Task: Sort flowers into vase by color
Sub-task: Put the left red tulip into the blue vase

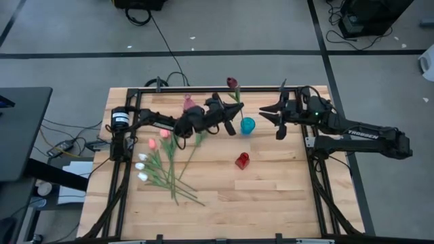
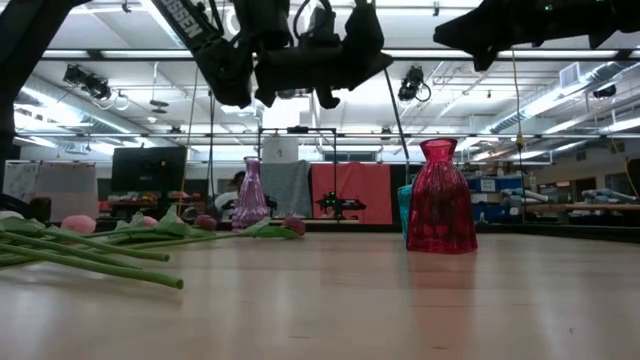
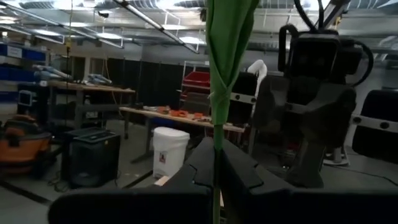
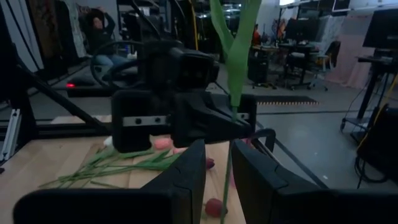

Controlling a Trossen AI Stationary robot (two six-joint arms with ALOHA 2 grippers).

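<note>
Left gripper (image 1: 234, 114) is pinching a dark red tulip (image 1: 232, 83) by its green stem, up over the blue vase (image 1: 247, 125). Right gripper (image 1: 279, 119) hangs slightly open nearby. Wooden table (image 1: 271, 190), workshop clutter behind; pink and white tulips (image 1: 152, 159) lying flat.
</note>
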